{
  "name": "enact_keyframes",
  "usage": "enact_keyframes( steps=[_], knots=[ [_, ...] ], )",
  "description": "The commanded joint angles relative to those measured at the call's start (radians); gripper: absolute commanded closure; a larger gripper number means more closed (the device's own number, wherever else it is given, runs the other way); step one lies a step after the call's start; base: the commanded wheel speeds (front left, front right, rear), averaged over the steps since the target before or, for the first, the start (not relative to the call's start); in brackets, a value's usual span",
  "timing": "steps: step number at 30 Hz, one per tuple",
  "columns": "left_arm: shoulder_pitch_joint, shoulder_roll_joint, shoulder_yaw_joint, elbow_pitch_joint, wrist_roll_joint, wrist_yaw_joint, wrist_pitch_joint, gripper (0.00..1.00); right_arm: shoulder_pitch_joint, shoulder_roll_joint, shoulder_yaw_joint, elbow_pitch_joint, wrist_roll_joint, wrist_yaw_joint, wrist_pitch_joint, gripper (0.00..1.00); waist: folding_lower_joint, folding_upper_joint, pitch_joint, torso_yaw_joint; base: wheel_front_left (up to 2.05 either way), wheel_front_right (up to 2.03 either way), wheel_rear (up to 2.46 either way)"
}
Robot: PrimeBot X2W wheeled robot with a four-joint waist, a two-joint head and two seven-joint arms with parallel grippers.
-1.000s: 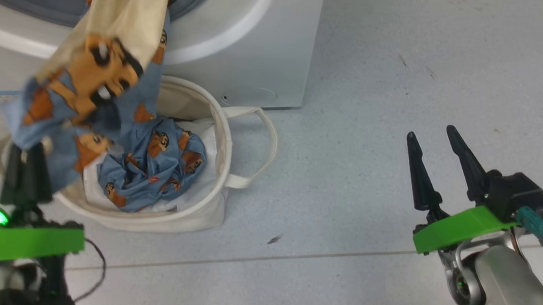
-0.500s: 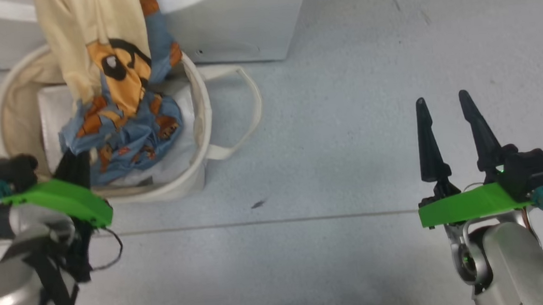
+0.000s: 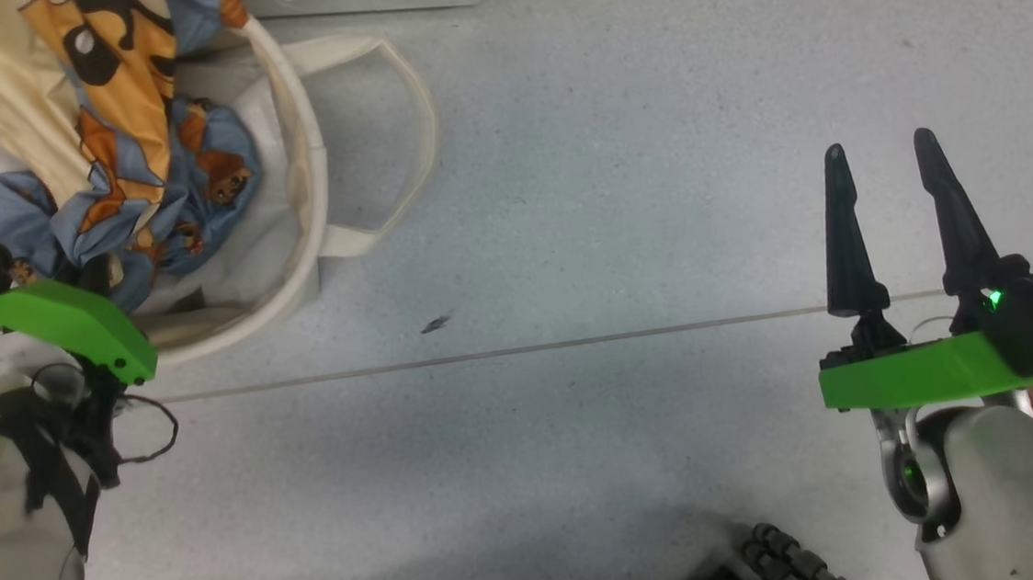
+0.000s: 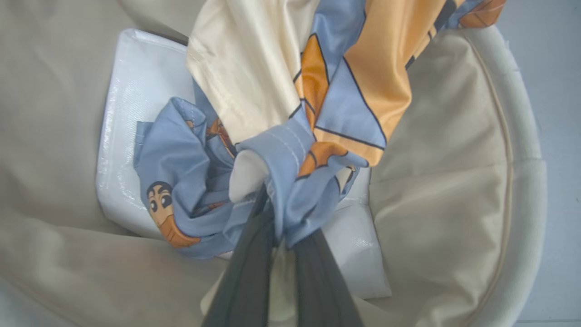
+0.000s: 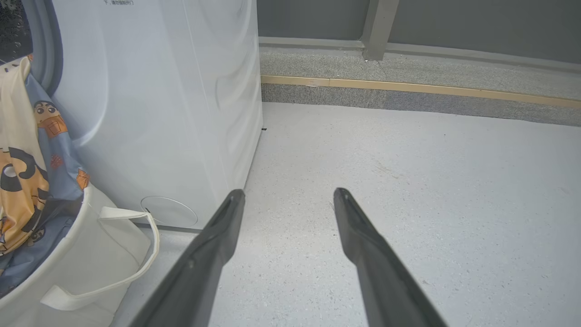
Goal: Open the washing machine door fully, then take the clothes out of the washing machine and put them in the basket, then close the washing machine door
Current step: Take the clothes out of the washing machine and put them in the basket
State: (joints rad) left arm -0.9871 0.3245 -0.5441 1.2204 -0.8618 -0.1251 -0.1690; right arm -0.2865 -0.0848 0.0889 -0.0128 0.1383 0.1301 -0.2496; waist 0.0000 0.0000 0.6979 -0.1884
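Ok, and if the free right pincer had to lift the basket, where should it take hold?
Probably the loop handle on the side of the basket facing the right pincer. It bows out clear of the soft wall, leaving a gap, so one finger can slip through from the robot's right and close across the strap.

The pale grey floor (image 3: 619,180) has a thin seam (image 3: 576,341) and one small dark speck (image 3: 436,323). A flat white pad (image 4: 118,136) looks glossy. A brass strip (image 5: 408,90) edges a stone step (image 5: 408,68).
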Motion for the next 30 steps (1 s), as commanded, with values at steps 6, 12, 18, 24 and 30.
enact_keyframes(
  steps=[6, 12, 18, 24, 30],
  knots=[
    [-0.008, 0.048, -0.002, 0.026, -0.017, -0.006, -0.016, 0.68, 0.014, -0.023, 0.012, -0.036, -0.015, 0.001, -0.012, 0.0, 0.0, 0.0, -0.003, -0.008, 0.0, 0.0, 0.0],
    [0.017, 0.039, -0.047, 0.044, -0.008, -0.006, -0.023, 0.0, 0.009, -0.033, 0.04, -0.014, -0.001, 0.001, -0.012, 0.0, 0.0, 0.0, -0.064, 0.01, 0.0, 0.0, 0.0],
    [0.041, 0.043, -0.077, 0.063, 0.004, -0.004, 0.031, 0.0, 0.004, -0.035, 0.059, 0.033, 0.023, 0.001, -0.012, 0.0, 0.0, 0.0, -0.165, 0.039, 0.0, 0.0, 0.0],
    [0.045, 0.073, -0.067, 0.028, -0.004, -0.005, -0.072, 0.0, 0.015, -0.02, 0.082, 0.089, 0.055, 0.001, -0.012, 0.0, 0.0, 0.0, -0.282, 0.059, 0.0, 0.0, 0.0],
    [0.09, 0.124, -0.051, -0.101, 0.005, -0.005, -0.092, 0.0, 0.045, -0.007, 0.12, 0.138, 0.085, 0.001, -0.012, 0.0, 0.0, 0.0, -0.387, 0.073, 0.0, 0.0, 0.0]
  ],
)
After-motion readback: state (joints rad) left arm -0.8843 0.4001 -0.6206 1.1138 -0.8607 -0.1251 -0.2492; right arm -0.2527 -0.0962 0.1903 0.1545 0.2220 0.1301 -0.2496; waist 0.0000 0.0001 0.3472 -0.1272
